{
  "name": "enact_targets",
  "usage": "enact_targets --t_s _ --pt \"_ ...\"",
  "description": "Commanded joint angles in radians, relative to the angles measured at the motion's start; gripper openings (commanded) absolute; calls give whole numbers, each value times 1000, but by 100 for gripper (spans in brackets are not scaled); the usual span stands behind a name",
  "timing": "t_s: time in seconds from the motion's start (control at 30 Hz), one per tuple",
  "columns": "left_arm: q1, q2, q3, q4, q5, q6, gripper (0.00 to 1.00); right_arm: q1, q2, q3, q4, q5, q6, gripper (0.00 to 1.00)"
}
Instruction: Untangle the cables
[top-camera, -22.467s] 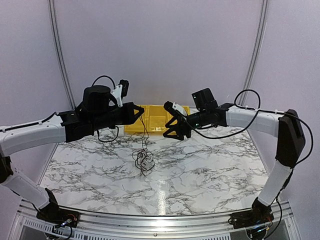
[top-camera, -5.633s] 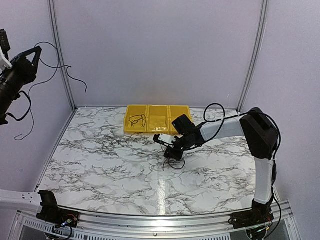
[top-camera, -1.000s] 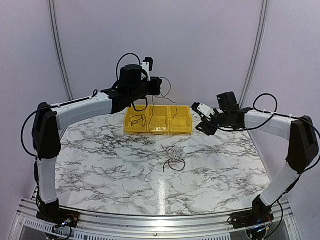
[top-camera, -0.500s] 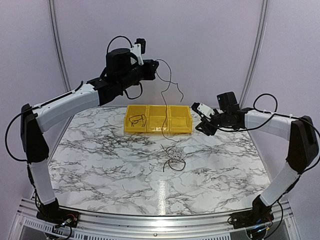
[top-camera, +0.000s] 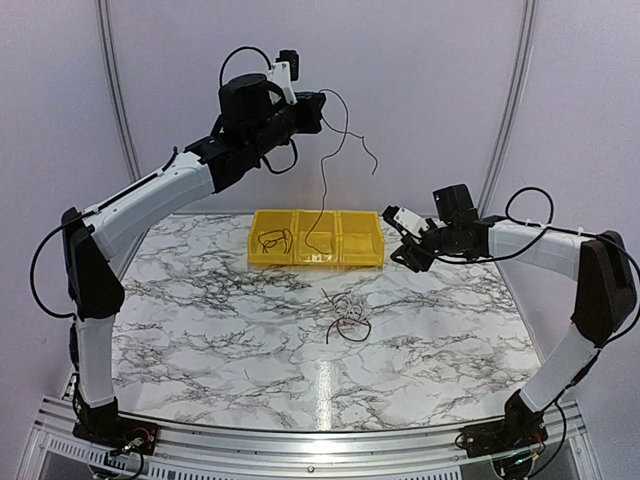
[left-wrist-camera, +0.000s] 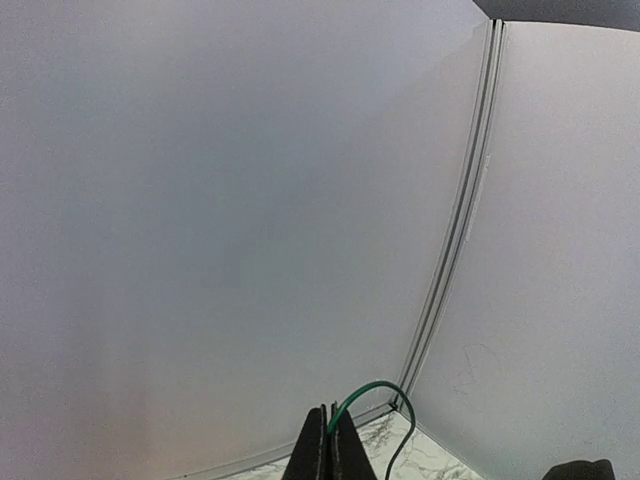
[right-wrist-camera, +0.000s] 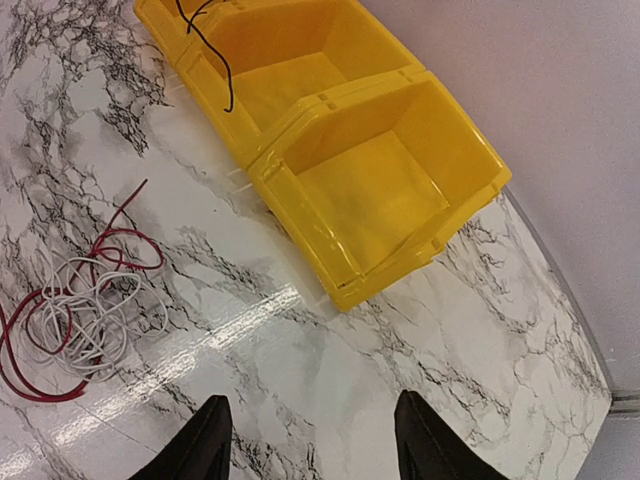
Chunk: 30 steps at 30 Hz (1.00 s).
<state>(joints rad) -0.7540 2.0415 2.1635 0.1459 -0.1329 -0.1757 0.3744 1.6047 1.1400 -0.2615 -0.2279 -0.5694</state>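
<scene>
My left gripper (top-camera: 318, 103) is raised high above the yellow bin (top-camera: 365, 262), shut on a thin dark green cable (top-camera: 322, 180). That cable hangs down to the bin's middle compartment, with a short free end curling right. In the left wrist view the shut fingers (left-wrist-camera: 322, 445) pinch the green cable (left-wrist-camera: 375, 392). A small tangle of cables (top-camera: 345, 315), red and pale, lies on the marble in front of the bin. It shows again at the left of the right wrist view as a tangle (right-wrist-camera: 70, 315). My right gripper (top-camera: 408, 255) hovers open and empty, right of the tangle (right-wrist-camera: 312, 400).
The three-compartment yellow bin (right-wrist-camera: 300, 225) stands at the back of the table. Its left compartment holds a coiled black cable (top-camera: 275, 240). Pale walls with corner rails (left-wrist-camera: 455, 235) enclose the table (top-camera: 200, 330).
My left arm has lifted from just above the bin to high over it, drawing the green cable up so it dangles into the middle compartment. The right arm has moved to the right.
</scene>
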Motion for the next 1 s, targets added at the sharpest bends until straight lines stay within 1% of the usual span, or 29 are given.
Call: enact_targets --t_s 0.0,0.2,0.47,0.63,0.8,0.97 --pt "5 61 96 13 -67 94 0 -9 9 4 10 -7 3 56" --pt "44 138 186 34 -94 121 0 -9 14 4 10 -1 3 56" --pt "130 229 263 49 -71 6 0 -10 24 4 9 5 0 56" --pt "150 275 311 58 -51 -26 0 -11 26 4 10 19 -5 56" --pt "152 292 281 61 -34 -38 0 -11 30 4 10 21 -8 56" --pt "151 266 145 60 29 -100 0 -11 35 4 9 19 -10 56"
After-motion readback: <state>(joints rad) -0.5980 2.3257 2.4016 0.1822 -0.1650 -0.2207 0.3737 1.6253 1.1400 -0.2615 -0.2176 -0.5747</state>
